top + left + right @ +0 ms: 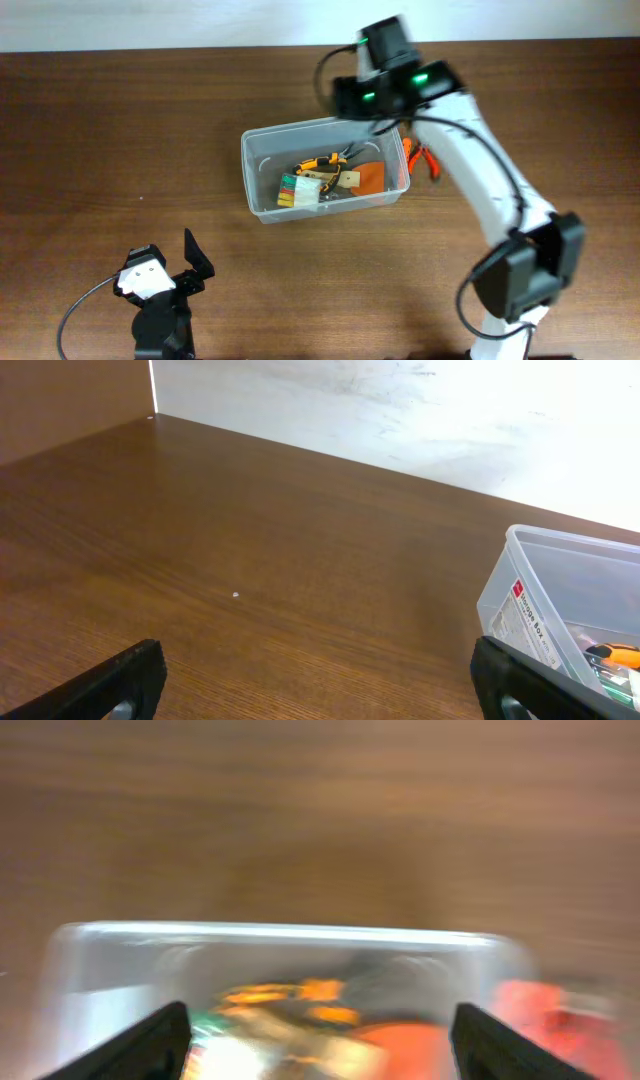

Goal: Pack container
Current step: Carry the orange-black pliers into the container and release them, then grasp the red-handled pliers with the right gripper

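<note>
The container [262, 150] is a clear plastic tub in the middle of the table. It holds several small tools, among them orange-handled pliers [322, 162] and a brown piece [370, 177]. It also shows in the left wrist view [520, 610] at the right and, blurred, in the right wrist view [110, 970]. My right gripper [318, 1038] is open and empty, above the tub's far side. My left gripper [320, 685] is open and empty, raised at the front left [170, 262], well apart from the tub.
Red-orange handled pliers [424, 160] lie on the table just outside the tub's right end, partly under the right arm, and show blurred in the right wrist view [545, 1010]. A white wall [420, 410] borders the table's far edge.
</note>
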Robot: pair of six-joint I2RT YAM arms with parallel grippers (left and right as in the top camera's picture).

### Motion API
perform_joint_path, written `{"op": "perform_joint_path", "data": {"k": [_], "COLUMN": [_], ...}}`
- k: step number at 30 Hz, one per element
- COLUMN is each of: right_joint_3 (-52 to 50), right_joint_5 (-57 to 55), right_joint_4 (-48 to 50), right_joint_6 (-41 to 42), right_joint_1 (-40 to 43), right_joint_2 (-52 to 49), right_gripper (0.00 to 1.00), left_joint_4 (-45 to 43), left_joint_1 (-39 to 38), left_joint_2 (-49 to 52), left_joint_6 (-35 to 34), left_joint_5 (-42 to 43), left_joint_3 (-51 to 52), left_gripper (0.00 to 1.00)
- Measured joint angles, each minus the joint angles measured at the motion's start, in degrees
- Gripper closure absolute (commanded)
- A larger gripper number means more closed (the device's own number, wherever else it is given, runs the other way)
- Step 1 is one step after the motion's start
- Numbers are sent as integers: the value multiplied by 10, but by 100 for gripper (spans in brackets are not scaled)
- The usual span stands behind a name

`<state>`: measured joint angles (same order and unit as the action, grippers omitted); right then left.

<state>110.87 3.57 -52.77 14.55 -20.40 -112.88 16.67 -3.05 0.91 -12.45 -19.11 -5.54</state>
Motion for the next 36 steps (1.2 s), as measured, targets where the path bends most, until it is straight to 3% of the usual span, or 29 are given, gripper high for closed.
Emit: {"op": "perform_joint_path", "data": {"k": [5,7,9,10,19,23,36], "right_joint_3": [0,-20,-44,-56,-168,-197,-259], "right_joint_5": [-92,-98,-86,-77,-14,-6,33], "right_joint_4": [-43,-44,-44,-45,-42,-22,19], "right_joint_6": [-104,-122,-134,-136,-151,-155,-167], "right_joint_1": [102,143,180,193,229,229,214], "right_joint_2": [17,15,10,5,-68,-70,-70], "right_gripper": [13,24,42,44,45,55,54], "left_joint_4": [0,0,0,0,0,0,0], "left_joint_1": [0,0,0,0,0,0,0], "left_joint_2": [0,0,0,0,0,0,0], "left_joint_6": [0,0,0,0,0,0,0], "left_joint_5": [0,0,0,0,0,0,0], "left_joint_3": [0,0,0,0,0,0,0], "left_gripper": [1,1,1,1,1,1,1]}}
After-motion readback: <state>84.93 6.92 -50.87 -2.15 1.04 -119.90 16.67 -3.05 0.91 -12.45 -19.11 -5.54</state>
